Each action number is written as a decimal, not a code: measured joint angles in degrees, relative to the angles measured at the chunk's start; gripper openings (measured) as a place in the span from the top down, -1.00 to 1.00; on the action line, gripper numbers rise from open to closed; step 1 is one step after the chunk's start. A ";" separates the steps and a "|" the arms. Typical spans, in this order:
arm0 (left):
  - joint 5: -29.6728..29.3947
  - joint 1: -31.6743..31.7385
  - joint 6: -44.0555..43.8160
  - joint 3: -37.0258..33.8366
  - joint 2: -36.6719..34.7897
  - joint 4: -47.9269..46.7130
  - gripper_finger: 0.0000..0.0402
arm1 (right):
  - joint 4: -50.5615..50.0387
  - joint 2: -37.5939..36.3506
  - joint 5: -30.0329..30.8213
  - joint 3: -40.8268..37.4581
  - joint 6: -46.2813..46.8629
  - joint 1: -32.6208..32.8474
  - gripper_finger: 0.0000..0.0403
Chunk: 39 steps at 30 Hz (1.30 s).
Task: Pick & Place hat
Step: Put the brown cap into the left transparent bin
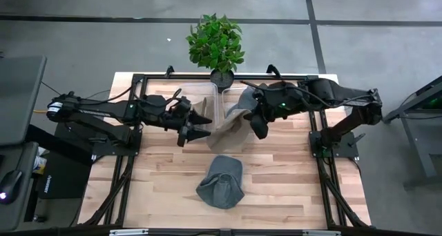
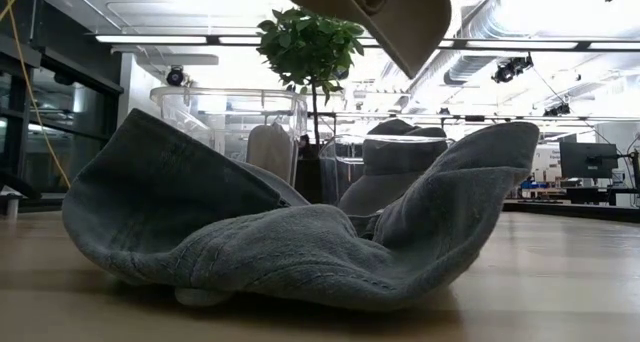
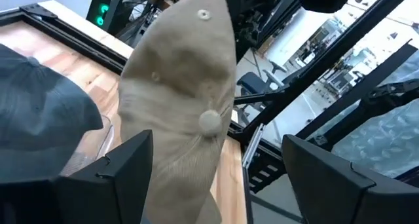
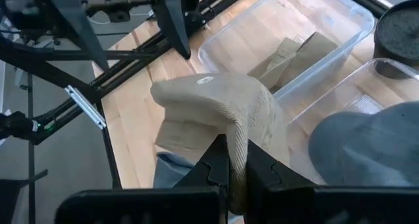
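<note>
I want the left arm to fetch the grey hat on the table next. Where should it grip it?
Probably the raised, folded edge of the grey hat. In the low view the hat lies crumpled with its sides standing up off the wooden table, so fingers coming down from above could pinch that upstanding fold.

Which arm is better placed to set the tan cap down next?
Right. Its pincer is shut on the tan cap, holding it off the table. The left pincer is open beside the cap, gripping nothing.

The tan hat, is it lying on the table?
No, the right gripper holds the tan hat up above the table.
</note>
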 joint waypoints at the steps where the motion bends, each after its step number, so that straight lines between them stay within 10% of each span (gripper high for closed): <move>1: -0.08 0.00 0.24 0.10 0.53 -0.03 -0.46 | 0.48 0.28 -0.29 0.00 -0.26 -0.29 0.98; 25: -9.15 -0.10 8.52 0.08 5.53 -3.02 -0.40 | 9.97 0.66 -4.73 0.00 -4.18 -3.13 0.98; 39: -14.43 0.00 4.68 0.03 5.63 -3.53 0.94 | 11.83 0.64 -4.92 0.00 -5.83 -3.12 0.98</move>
